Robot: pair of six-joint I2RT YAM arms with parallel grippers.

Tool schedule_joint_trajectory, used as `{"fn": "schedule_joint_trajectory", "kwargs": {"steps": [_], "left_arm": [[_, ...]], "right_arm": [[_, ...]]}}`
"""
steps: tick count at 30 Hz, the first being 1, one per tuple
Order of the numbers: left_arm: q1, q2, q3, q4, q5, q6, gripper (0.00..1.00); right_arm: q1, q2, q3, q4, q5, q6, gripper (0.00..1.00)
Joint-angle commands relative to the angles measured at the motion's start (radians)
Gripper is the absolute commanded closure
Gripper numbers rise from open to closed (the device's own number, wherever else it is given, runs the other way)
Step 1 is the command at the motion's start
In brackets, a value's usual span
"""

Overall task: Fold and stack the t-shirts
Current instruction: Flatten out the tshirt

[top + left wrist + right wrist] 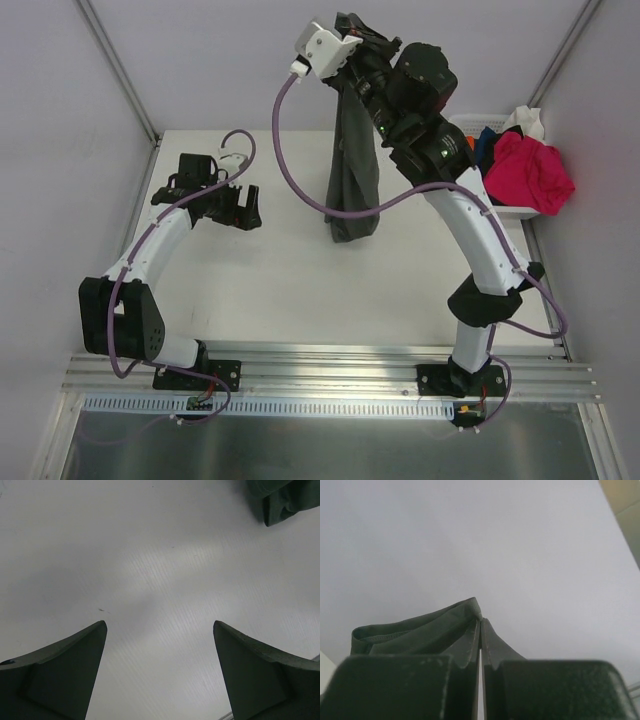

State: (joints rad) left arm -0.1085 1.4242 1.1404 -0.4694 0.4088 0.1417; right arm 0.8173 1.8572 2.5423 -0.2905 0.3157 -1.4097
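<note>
Top external showed my right gripper [350,40] lifted high over the far middle of the table [270,290], with the charcoal t-shirt [352,170] hanging from it in one long narrow drape. Whether its bunched lower end touched the surface or hung just clear, I could not tell. In the right wrist view the fingertips [481,622] were pressed together on a fold of the hem. As I judged it, that height let the shirt's own weight pull it straight, so a second corner could be found before spreading it flat.

My left gripper [240,208] sat low over the table's left part, fingers wide apart and holding nothing. It was turned toward the drape, whose end showed at the top right of its wrist view. That seemed a ready stance for taking the free edge.

The magenta t-shirt [530,170] lay heaped over the rim of the white basket [503,211] at the right, waiting with the others.
</note>
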Motion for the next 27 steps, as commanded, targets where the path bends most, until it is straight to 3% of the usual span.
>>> {"fn": "schedule_joint_trajectory", "kwargs": {"steps": [1, 6, 9, 15, 16, 19, 22, 24, 27], "left_arm": [[0.003, -0.034, -0.007, 0.017, -0.021, -0.005, 0.11], [0.003, -0.031, -0.008, 0.018, -0.045, -0.011, 0.11], [0.003, -0.024, -0.001, 0.020, -0.047, -0.016, 0.11], [0.004, -0.010, 0.012, 0.020, -0.057, -0.021, 0.11], [0.004, -0.010, 0.012, 0.021, -0.061, -0.019, 0.11], [0.004, -0.013, 0.010, 0.020, -0.068, -0.016, 0.11], [0.004, -0.024, 0.009, 0.020, -0.071, -0.008, 0.11], [0.004, -0.025, 0.013, 0.014, -0.067, -0.005, 0.11], [0.003, -0.024, 0.024, -0.005, -0.007, 0.007, 0.12]], "right_arm": [[0.063, -0.078, 0.079, 0.189, -0.081, -0.037, 1.00], [0.120, -0.101, 0.092, 0.261, -0.110, -0.080, 1.00], [0.024, -0.113, 0.035, 0.216, -0.061, -0.027, 1.00], [-0.251, -0.147, -0.290, -0.155, -0.035, 0.236, 1.00], [-0.279, -0.129, -0.350, -0.303, -0.041, 0.265, 1.00], [-0.383, -0.005, -0.381, -0.589, -0.079, 0.457, 1.00], [-0.417, 0.144, -0.355, -0.888, -0.150, 0.546, 1.00], [-0.399, 0.102, -0.508, -0.882, -0.217, 0.552, 1.00], [-0.362, 0.102, -0.548, -0.912, -0.217, 0.515, 1.00]]}}
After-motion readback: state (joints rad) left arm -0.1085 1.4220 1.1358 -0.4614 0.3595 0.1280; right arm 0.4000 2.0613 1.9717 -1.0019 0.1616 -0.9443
